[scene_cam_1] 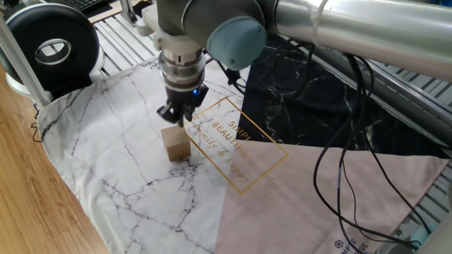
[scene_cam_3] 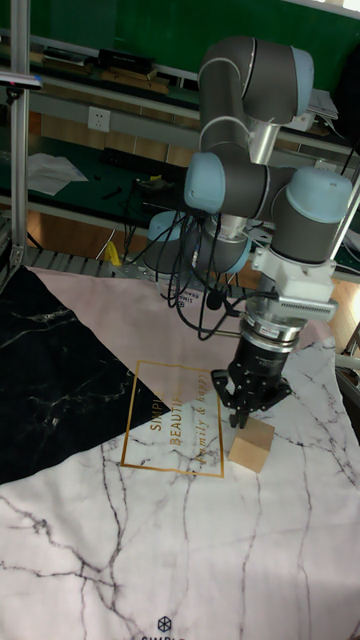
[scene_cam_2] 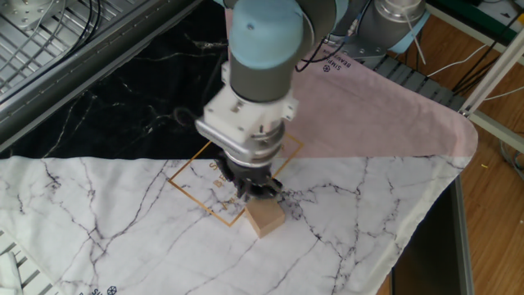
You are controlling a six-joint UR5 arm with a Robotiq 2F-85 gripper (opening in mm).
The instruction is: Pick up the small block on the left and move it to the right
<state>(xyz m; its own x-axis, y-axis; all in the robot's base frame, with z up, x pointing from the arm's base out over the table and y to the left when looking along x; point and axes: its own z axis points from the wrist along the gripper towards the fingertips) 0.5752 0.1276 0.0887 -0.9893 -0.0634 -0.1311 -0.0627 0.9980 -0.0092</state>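
The small block (scene_cam_1: 176, 143) is a plain tan cube resting on the white marble-print cloth, just off the corner of a gold printed frame. It also shows in the other fixed view (scene_cam_2: 264, 220) and the tall fixed view (scene_cam_3: 252, 443). My gripper (scene_cam_1: 181, 114) hangs just above the block's far edge, pointing down, clear of its sides. From the other side the gripper (scene_cam_2: 255, 190) sits over the block's top rear corner. In the tall view the gripper (scene_cam_3: 249, 404) has its fingers shut with nothing between them.
A gold frame with lettering (scene_cam_1: 229, 144) lies right of the block, with black marble cloth (scene_cam_1: 318, 106) and pink cloth (scene_cam_1: 318, 204) beyond. A black round device (scene_cam_1: 49, 44) stands at the back left. Loose cables (scene_cam_1: 353, 162) hang from the arm. The cloth ends at a wooden surface (scene_cam_1: 28, 204).
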